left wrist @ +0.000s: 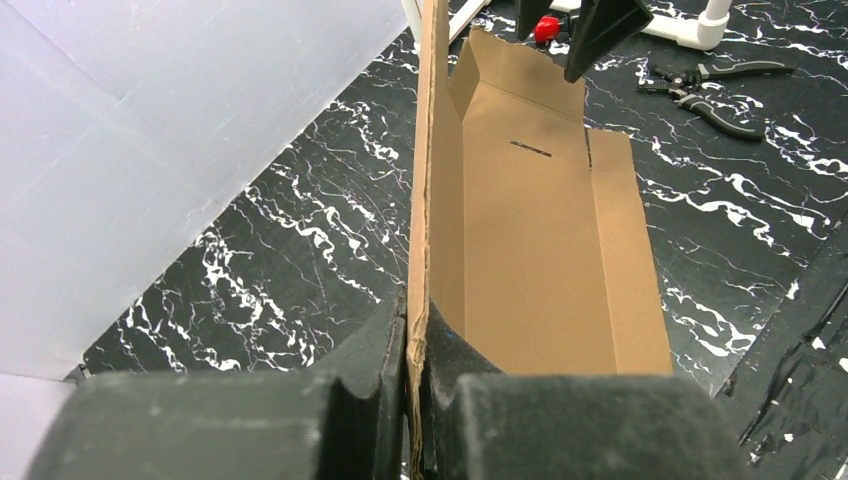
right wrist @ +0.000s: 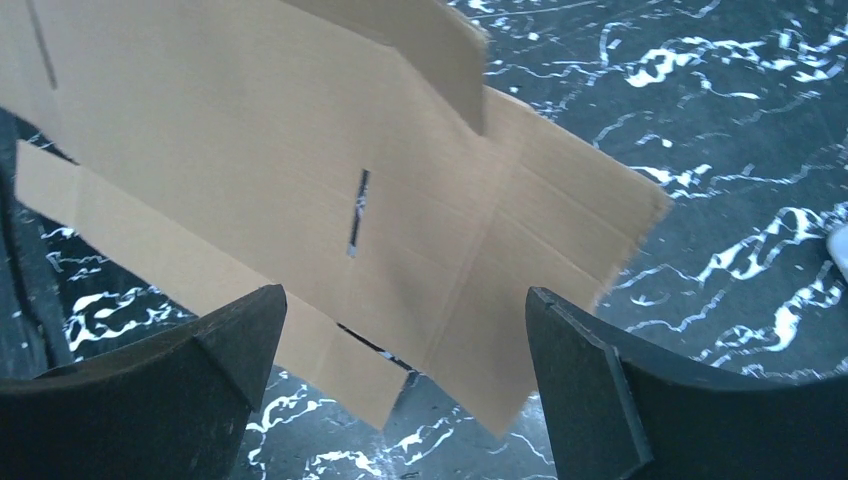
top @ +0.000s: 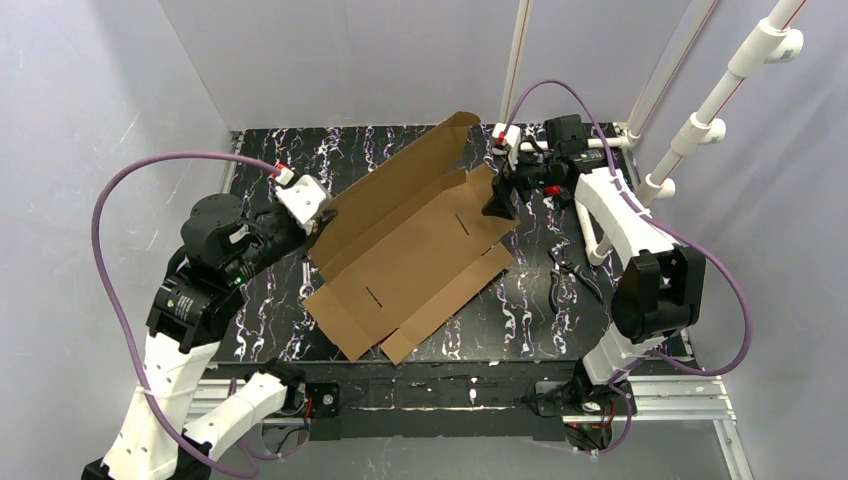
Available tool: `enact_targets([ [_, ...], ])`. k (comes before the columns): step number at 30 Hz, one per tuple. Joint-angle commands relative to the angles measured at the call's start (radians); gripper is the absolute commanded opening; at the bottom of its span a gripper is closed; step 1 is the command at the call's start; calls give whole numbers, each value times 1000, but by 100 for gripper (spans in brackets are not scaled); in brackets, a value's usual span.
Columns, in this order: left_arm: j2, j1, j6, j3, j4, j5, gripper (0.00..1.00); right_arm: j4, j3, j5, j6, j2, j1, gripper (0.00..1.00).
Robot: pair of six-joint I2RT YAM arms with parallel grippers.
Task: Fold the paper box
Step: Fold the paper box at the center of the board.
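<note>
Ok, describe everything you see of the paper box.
The paper box is plain brown corrugated cardboard, a die-cut sheet with flaps and narrow slots, mostly flat on the black marbled table. One long panel stands raised, its edge pinched by the left hand. The open right hand hangs over its far end.

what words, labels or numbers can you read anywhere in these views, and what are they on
No text can be read in any view.
paper box: plain brown cardboard showing only slots and creases, no print.
pliers: no marking can be made out.
table: white veining on black, a pattern and not writing.
</note>
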Motion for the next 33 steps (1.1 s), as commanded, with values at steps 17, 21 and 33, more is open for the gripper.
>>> enact_targets([
  [17, 67, -4, 101, 177, -33, 36, 0, 229, 96, -55, 128, 141, -59, 94],
  [21, 58, -4, 107, 180, -39, 40, 0, 231, 113, -107, 113, 157, -58, 86],
  [33, 89, -4, 136, 247, -42, 46, 0, 286, 73, -246, 87, 121, -58, 1],
])
